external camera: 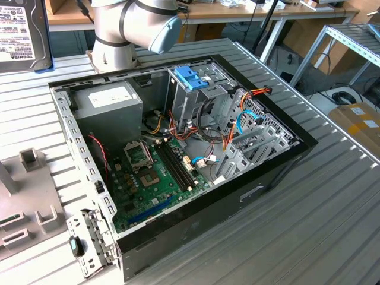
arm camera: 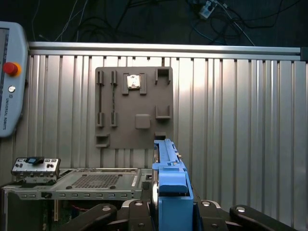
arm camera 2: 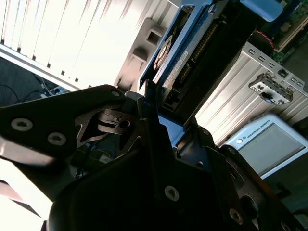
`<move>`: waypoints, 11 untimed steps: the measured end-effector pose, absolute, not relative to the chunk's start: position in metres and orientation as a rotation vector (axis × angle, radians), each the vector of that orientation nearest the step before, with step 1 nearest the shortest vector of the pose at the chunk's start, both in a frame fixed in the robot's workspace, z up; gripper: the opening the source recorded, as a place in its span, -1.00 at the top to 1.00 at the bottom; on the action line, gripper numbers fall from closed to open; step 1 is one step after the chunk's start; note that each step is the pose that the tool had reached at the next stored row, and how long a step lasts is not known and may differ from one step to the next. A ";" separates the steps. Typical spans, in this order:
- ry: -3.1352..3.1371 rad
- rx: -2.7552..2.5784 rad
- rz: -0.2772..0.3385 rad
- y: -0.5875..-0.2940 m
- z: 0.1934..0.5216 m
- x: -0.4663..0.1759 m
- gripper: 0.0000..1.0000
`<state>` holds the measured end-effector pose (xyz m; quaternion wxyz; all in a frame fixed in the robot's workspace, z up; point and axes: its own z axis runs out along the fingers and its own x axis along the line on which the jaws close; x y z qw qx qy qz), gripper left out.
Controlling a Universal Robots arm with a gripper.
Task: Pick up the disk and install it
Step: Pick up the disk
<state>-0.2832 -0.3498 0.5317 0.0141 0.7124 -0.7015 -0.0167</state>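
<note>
over the ribbed tabletop (arm camera: 240, 120) | tool (arm camera: 172, 209) clamped on the disk (arm camera: 169, 178) | disk edge-on, grey fixture plate (arm camera: 134, 108) behind it

The disk (arm camera: 171, 192) wore a smooth, bright blue plastic rail; the gripper (arm camera 2: 161, 118) looked matt black with bright screw heads. The table (external camera: 332, 225) was ribbed bare metal with a dull sheen; the computer case (external camera: 196, 222) showed black outer walls and grey unpainted sheet metal inside; the fixture plate (arm camera: 134, 139) seemed matt grey plastic.
</note>
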 end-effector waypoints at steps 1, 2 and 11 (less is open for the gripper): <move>-2.184 2.218 -0.052 -0.350 0.532 -0.283 0.26; -2.184 2.218 -0.052 -0.350 0.532 -0.282 0.26; -2.184 2.218 -0.052 -0.357 0.532 -0.281 0.26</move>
